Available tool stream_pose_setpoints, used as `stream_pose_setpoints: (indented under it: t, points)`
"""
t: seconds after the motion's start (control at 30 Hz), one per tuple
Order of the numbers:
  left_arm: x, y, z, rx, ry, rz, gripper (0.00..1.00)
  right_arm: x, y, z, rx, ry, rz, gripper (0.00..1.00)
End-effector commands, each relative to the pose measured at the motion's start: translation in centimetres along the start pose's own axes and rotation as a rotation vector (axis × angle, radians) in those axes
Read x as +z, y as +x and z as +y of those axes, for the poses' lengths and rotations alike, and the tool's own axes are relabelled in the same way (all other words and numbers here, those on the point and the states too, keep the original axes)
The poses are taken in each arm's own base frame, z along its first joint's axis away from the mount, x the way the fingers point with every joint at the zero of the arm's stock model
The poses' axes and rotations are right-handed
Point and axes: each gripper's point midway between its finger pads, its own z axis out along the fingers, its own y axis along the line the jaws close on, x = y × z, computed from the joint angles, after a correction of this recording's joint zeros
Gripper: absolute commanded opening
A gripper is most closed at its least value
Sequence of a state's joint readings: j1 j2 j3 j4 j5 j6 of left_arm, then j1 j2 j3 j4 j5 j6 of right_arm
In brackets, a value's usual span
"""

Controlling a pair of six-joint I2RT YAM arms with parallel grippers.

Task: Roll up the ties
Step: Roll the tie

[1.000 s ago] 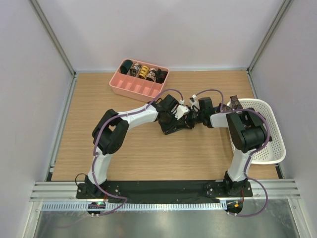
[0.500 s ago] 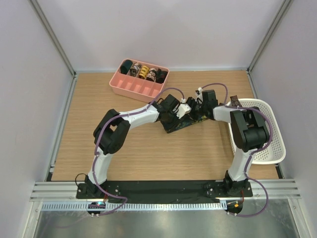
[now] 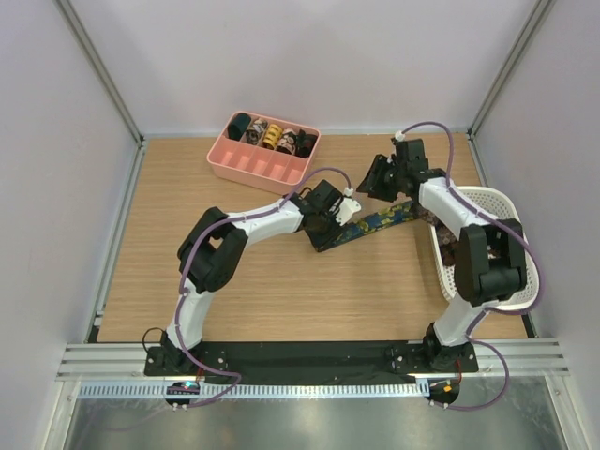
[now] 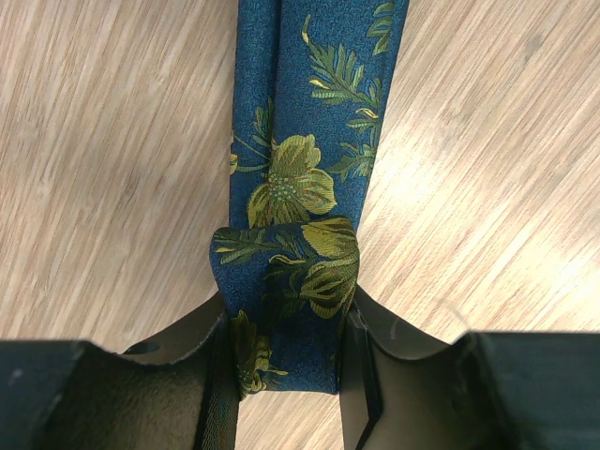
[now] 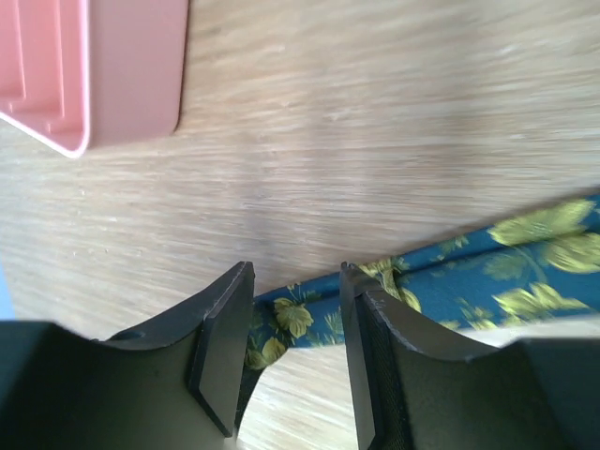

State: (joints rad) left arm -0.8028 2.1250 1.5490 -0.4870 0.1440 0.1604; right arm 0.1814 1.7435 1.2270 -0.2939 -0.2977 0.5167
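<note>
One navy tie [image 3: 375, 223] printed with yellow-green flowers lies aslant on the wooden counter [image 3: 281, 291], midway between the two arms. The left claw [image 4: 281, 328] is clamped on its folded-over end, a finger pressed to each edge, while the rest of the strip runs flat across the wood toward the right. The right claw [image 5: 296, 277] hangs above the counter with its jaws apart and nothing between them; part of the printed strip shows on the wood below it. From overhead, the left wrist covers the gripped end of the tie. A pink tray [image 3: 246, 169] sits at the back of the counter, well apart from the tie, with small coiled ties [image 3: 272, 138] lined up in its far row. A white basket [image 3: 520, 244] stands at the right edge, some dark fabric [image 3: 450, 251] inside it. The right arm crosses over the basket's near side, hiding part of the rim.
</note>
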Motion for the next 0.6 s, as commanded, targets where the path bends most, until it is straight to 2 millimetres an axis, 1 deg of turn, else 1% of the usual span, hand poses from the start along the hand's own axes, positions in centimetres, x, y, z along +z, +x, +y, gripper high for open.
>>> stream_pose_setpoints:
  t: [0.0, 0.03, 0.1, 0.17, 0.2, 0.23, 0.27, 0.33, 0.37, 0.5, 0.57]
  points:
    - [2.0, 11.9, -2.0, -0.056, 0.044, 0.396, 0.18, -4.3, -2.3, -0.1, -0.05, 0.12, -0.081, 0.49]
    - [1.9, 11.9, -1.9, -0.059, 0.037, 0.399, 0.18, -5.0, -2.4, -0.6, -0.061, 0.169, -0.101, 0.49]
    - [1.9, 11.9, -1.8, -0.058, 0.03, 0.399, 0.18, -5.6, -0.8, -2.2, -0.05, 0.251, -0.076, 0.48]
    - [1.9, 11.9, -1.8, -0.059, 0.026, 0.402, 0.18, -6.2, -0.2, -3.4, -0.042, 0.317, -0.095, 0.48]
    - [1.8, 12.0, -1.8, -0.059, 0.024, 0.404, 0.18, -6.2, 1.0, -4.4, -0.03, 0.349, -0.069, 0.47]
    - [1.8, 12.1, -1.8, -0.058, 0.022, 0.406, 0.18, -6.3, 1.3, -5.0, -0.024, 0.376, -0.071, 0.45]
    - [1.7, 12.0, -1.8, -0.056, 0.018, 0.405, 0.18, -6.1, 2.4, -5.8, -0.021, 0.396, -0.049, 0.44]
    - [1.6, 12.1, -2.0, -0.052, 0.015, 0.408, 0.18, -5.8, 3.2, -6.3, -0.028, 0.416, -0.038, 0.42]
    - [1.5, 12.2, -1.9, -0.049, 0.01, 0.411, 0.18, -5.4, 3.9, -6.9, -0.034, 0.435, -0.024, 0.38]
    - [1.4, 12.2, -2.3, -0.045, 0.01, 0.411, 0.18, -4.1, 5.5, -8.1, -0.052, 0.484, 0.021, 0.31]
    - [1.3, 12.4, -2.3, -0.042, 0.004, 0.415, 0.18, -3.5, 5.8, -8.5, -0.057, 0.497, 0.031, 0.31]
